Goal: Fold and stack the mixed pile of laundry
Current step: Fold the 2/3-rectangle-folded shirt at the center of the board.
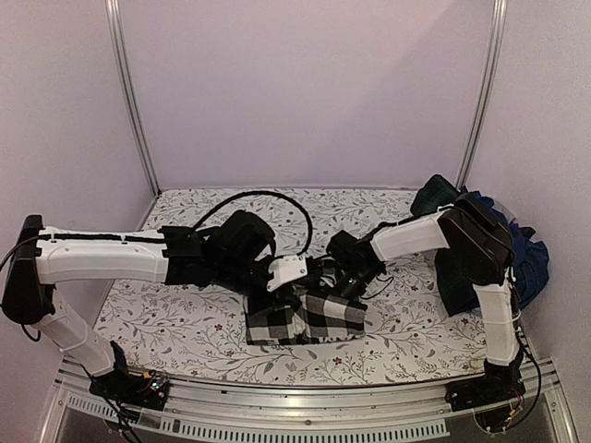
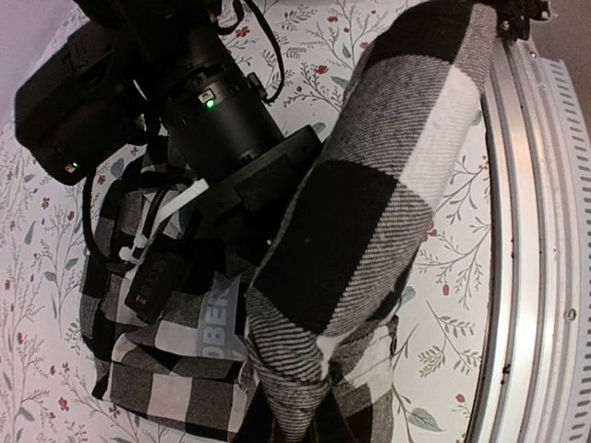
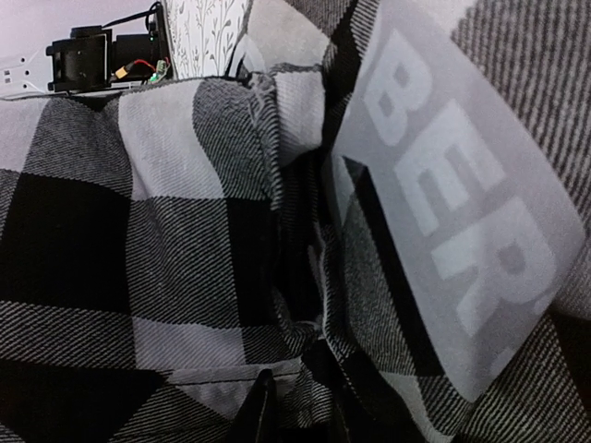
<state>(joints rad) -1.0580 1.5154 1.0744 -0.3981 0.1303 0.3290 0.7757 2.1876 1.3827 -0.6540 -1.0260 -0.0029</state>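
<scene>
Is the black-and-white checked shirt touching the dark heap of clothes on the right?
Apart. The top external view shows bare floral table covering between the black-and-white checked shirt and the dark heap of clothes.

A black-and-white checked fabric shirt lies on the floral-printed bench, left tool and right tool at its far edge, dark green-navy garment heap well to its right.
</scene>
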